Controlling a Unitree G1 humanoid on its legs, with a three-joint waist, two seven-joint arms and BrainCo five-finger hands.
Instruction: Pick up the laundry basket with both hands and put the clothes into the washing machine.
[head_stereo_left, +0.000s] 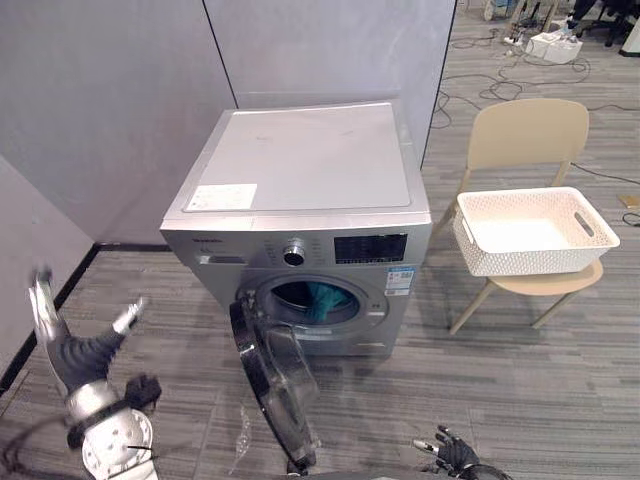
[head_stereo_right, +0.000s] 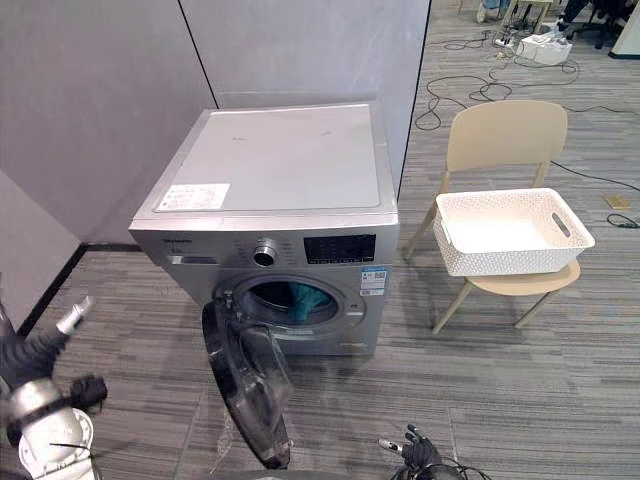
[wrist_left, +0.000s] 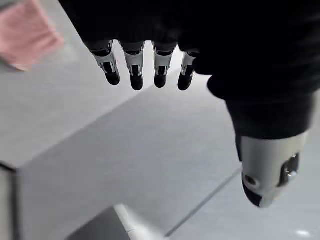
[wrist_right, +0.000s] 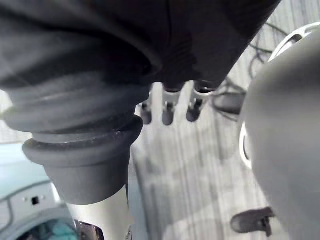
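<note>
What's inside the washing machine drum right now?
With the door open, a bunched teal cloth shows in the round opening of the washing machine. The rest of the drum is dark and out of sight, so more clothes cannot be ruled out.

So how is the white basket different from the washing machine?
The basket is white and looks empty; the washing machine is silver-grey with teal clothes in its drum. The basket sits on a chair; the washing machine stands on the floor. Both are open: the basket on top, the washing machine at its door.
</note>
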